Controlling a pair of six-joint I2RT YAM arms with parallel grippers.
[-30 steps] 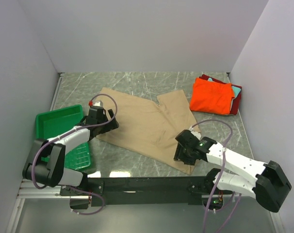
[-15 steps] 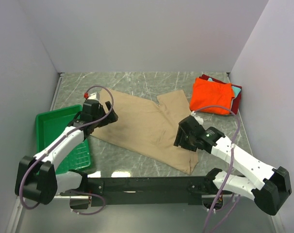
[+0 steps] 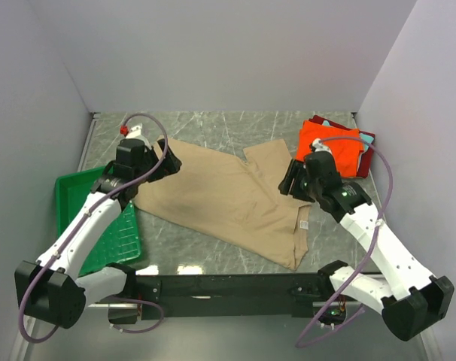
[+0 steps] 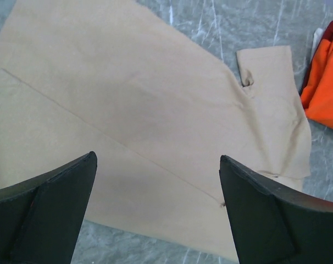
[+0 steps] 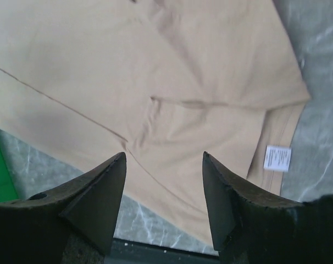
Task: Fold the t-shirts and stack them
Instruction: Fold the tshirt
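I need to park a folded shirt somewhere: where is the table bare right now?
Bare table runs along the back wall, beyond the tan t-shirt, and in a near wedge between the green tray and the shirt's front edge. Crowded: the far-right corner, with the orange t-shirt stack.

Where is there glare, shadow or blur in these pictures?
Top view: sharp, a pale glare patch on the table near its front edge. Left wrist view: soft shadow across the tan shirt. Right wrist view: the shirt's label is too blurred to read.
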